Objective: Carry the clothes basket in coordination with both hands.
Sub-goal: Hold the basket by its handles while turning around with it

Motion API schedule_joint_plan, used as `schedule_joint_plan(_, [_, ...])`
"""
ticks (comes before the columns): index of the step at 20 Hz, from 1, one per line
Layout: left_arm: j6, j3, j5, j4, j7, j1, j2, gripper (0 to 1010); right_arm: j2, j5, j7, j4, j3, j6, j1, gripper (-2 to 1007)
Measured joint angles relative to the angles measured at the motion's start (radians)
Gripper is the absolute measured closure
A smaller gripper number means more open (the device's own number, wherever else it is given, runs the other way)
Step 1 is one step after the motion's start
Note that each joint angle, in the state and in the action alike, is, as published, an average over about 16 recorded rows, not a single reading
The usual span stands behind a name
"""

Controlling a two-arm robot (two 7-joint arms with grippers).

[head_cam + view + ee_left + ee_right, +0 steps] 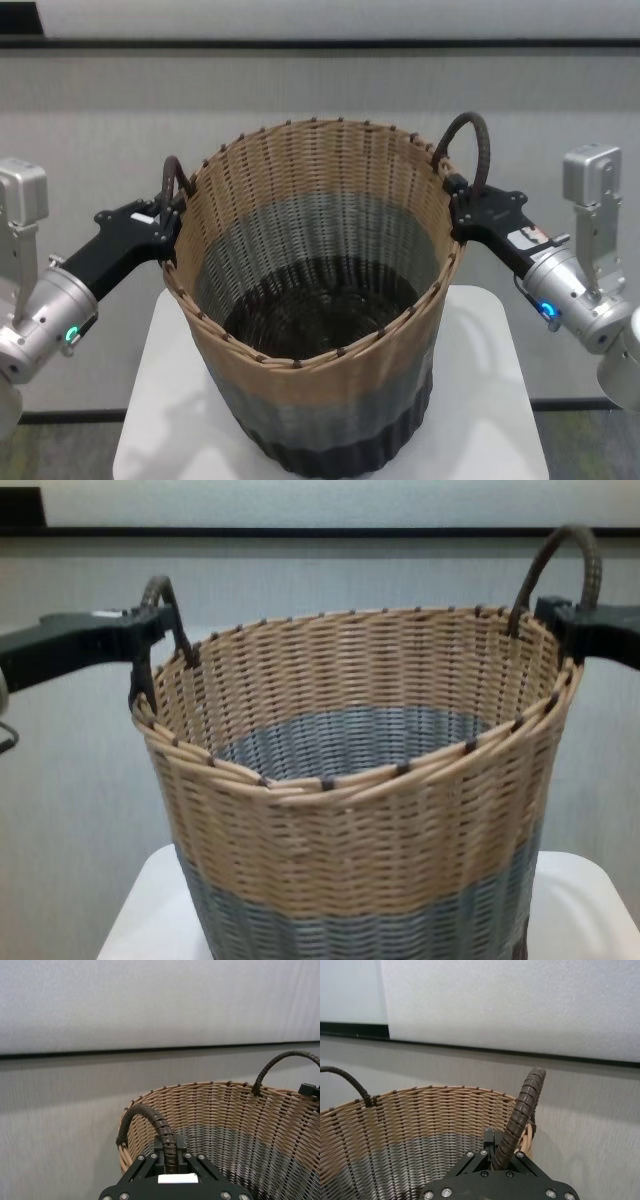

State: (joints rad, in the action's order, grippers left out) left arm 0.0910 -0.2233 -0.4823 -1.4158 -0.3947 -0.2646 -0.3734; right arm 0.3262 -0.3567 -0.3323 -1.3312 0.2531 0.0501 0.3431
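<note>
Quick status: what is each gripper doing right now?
Left gripper: shut on the basket's left handle.
Right gripper: shut on the basket's right handle.

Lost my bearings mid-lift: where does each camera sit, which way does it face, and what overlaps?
Head: high, looking down into the clothes basket; shows both arms, left gripper, right gripper.
Chest: lower, facing the basket wall; shows both forearms.
Left wrist: behind the left gripper, shut on the left handle.
Right wrist: behind the right gripper, shut on the right handle.
Shared: each wrist view catches the opposite handle; head and chest share the white table.
</note>
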Motion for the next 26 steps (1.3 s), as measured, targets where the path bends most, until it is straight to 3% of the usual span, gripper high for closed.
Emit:
schedule_joint_plan(6, [0.003, 0.013, -0.007, -0.039, -0.007, 0.01, 0.001, 859, -0.008, -0.014, -0.028, -0.007, -0.018, 0.02, -0.008, 995])
schedule_joint_plan(14, [0.008, 0.024, -0.023, -0.064, -0.015, 0.017, 0.004, 859, -0.012, -0.042, -0.059, -0.009, -0.029, 0.017, -0.009, 995])
schedule_joint_plan(26, [0.008, 0.023, -0.021, -0.065, -0.013, 0.017, 0.003, 859, -0.013, -0.05, -0.064, -0.006, -0.03, 0.014, -0.008, 995])
